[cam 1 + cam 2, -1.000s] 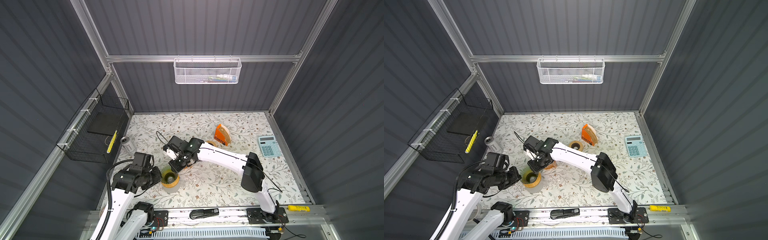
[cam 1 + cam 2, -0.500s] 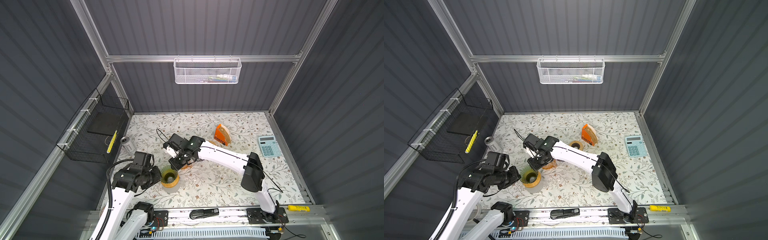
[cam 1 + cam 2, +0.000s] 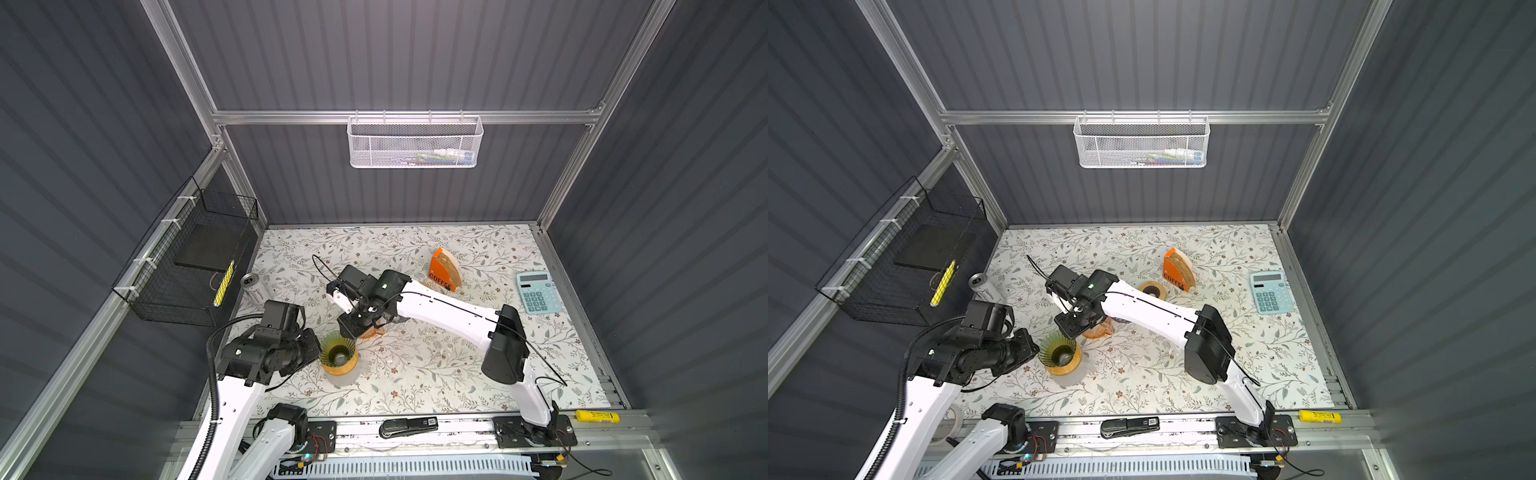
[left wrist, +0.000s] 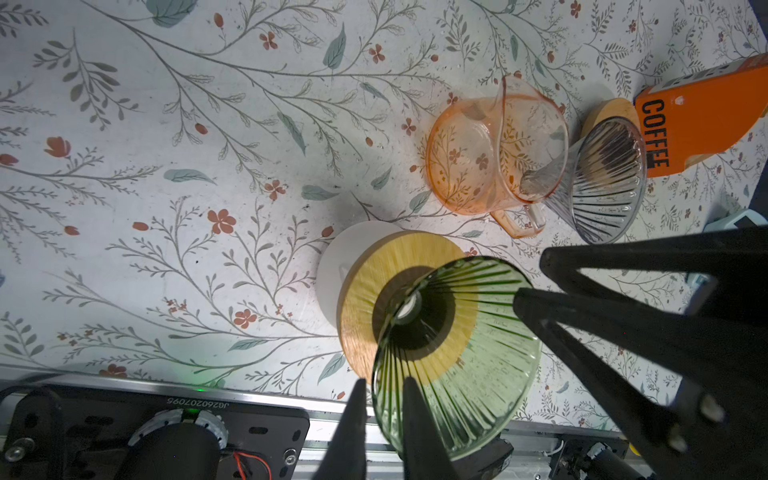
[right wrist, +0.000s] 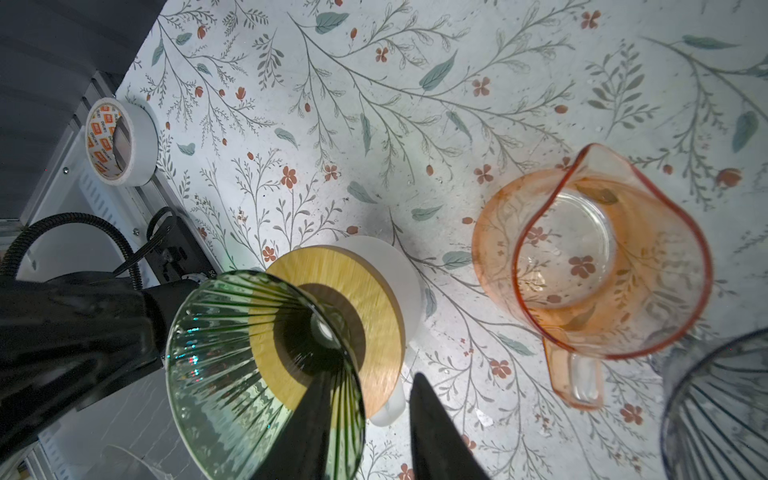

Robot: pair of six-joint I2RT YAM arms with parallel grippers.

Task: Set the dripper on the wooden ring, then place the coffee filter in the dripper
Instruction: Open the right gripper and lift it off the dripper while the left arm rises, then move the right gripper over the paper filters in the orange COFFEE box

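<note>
A green ribbed glass dripper (image 3: pixel 338 353) (image 3: pixel 1059 353) stands on a wooden ring over a white cup. No filter shows inside it. My left gripper (image 4: pixel 384 380) is slightly open at the dripper's rim, one finger inside and one outside. At the opposite rim my right gripper (image 5: pixel 374 374) is open astride the glass (image 5: pixel 257 353), its outer finger well clear. The coffee filters (image 3: pixel 453 266) stand in an orange holder marked COFFEE (image 4: pixel 706 120) at the back. In both top views my left gripper (image 3: pixel 313 345) and right gripper (image 3: pixel 349 328) flank the dripper.
An orange glass pitcher (image 5: pixel 582 257) (image 4: pixel 469 158) stands close beside the dripper. A clear ribbed dripper (image 4: pixel 602 174) lies tilted against it. Also here are a calculator (image 3: pixel 536 291), a can (image 3: pixel 251 282), a tape roll (image 5: pixel 120 141) and a stapler (image 3: pixel 409 426) on the front rail.
My right gripper's jaws have spread apart at the dripper's rim. The left gripper stays at the rim, and the dripper has not visibly moved.
</note>
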